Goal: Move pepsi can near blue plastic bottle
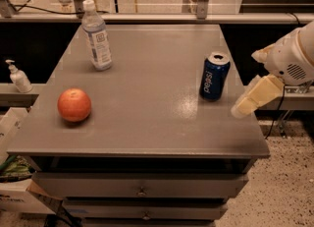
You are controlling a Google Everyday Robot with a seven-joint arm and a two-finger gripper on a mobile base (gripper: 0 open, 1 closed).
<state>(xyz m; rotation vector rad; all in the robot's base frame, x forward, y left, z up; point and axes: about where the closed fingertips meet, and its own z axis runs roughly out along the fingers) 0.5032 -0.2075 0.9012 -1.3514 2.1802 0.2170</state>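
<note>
Can (214, 76): thin metal, stiff yet dentable, slick, probably light; I would take it around the middle. It stands upright on the right of the counter (147, 123), dark blue with white lettering, well apart from the bottle (96, 37) at far left. My hand (244, 106) hangs just off the right edge, near the can; it is fully open.

My arm (308, 42) enters from the right side of the view, with its white rounded wrist (287, 61) turned inward. Below it my gripper (245, 105) hangs, cream coloured, slanting down toward the left, and it seems to touch nothing.
</note>
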